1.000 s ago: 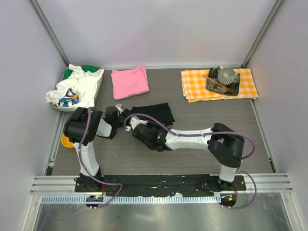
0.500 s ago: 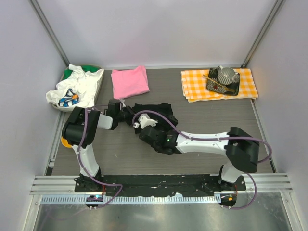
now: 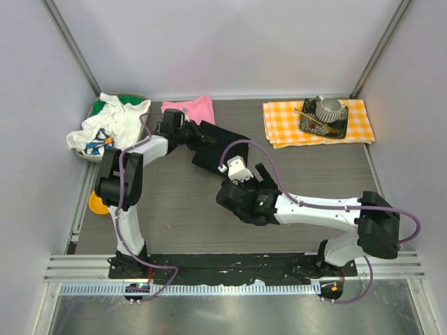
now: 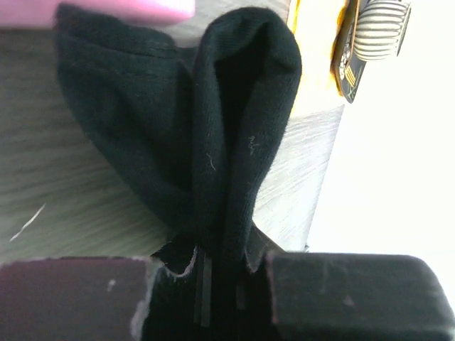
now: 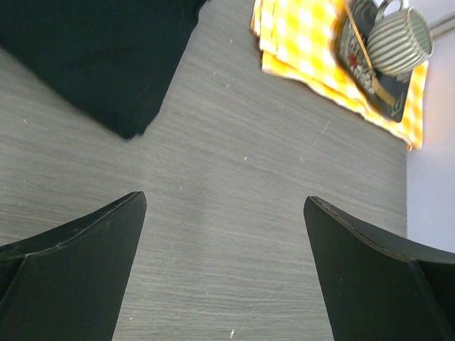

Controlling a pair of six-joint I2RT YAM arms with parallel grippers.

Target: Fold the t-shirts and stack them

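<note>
A black t-shirt (image 3: pixel 222 148) lies folded on the table, its left end lifted. My left gripper (image 3: pixel 186 134) is shut on that end, right at the near edge of the pink t-shirt (image 3: pixel 197 107). In the left wrist view a fold of the black t-shirt (image 4: pixel 227 128) is pinched between the jaws of the left gripper (image 4: pixel 224 266), with a strip of the pink t-shirt (image 4: pixel 121 8) at the top. My right gripper (image 3: pixel 253 174) stands open and holds nothing, just near and right of the black shirt. The right wrist view has the right gripper (image 5: pixel 224 206) over bare table, with the black t-shirt (image 5: pixel 92 50) at the upper left.
A pile of white and green clothes (image 3: pixel 112 125) lies at the back left. An orange-and-white checked cloth (image 3: pixel 279 125) at the back right carries a dark tray with a ribbed cup (image 3: pixel 328 108). A yellow object (image 3: pixel 94 204) sits by the left arm. Walls close in the table.
My left gripper has carried the black t-shirt's end back, up to the pink t-shirt. My right gripper has opened, let go of the cloth and drawn away to the right.
</note>
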